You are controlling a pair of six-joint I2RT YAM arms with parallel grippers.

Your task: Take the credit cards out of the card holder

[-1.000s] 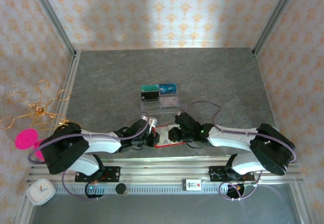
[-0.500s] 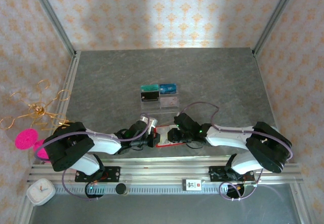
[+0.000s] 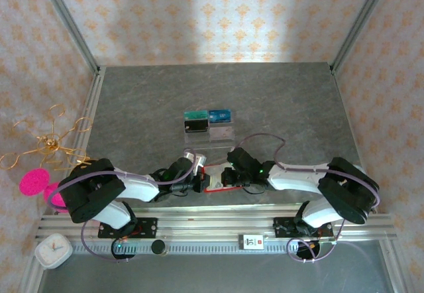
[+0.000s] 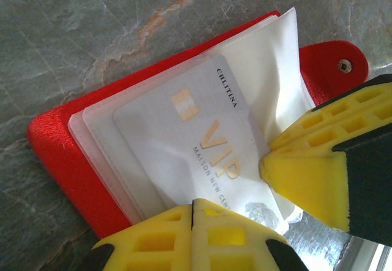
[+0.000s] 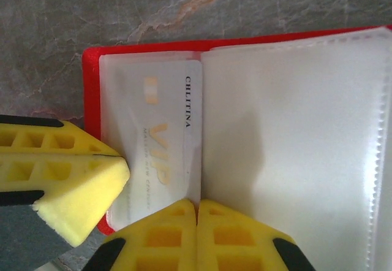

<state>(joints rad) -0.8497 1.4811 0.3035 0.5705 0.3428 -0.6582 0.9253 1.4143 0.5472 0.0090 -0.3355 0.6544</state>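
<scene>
The red card holder (image 3: 213,181) lies spread open near the table's front edge, between both grippers. Its red cover (image 4: 58,142) and whitish pockets (image 5: 294,130) face up. A pale credit card (image 4: 184,142) printed VIP sits in the left pocket, one long edge bared (image 5: 192,142) toward the fold. My left gripper (image 4: 193,205) is shut, its tips resting on the pocket's near edge. My right gripper (image 5: 196,206) is shut with its tips meeting on the card's bared edge; its yellow fingers (image 4: 312,173) touch the card's corner.
A clear compartmented tray (image 3: 209,124) holding teal, blue and black cards sits behind the holder at mid-table. The metal rail (image 3: 218,227) runs just in front. A gold wire stand (image 3: 46,144), pink disc (image 3: 33,181) and white clock (image 3: 53,250) lie off the table's left.
The right gripper's jaws, slightly apart before, have closed at the card's edge. Both wrists have stayed nearly in place; the holder has barely shifted.
</scene>
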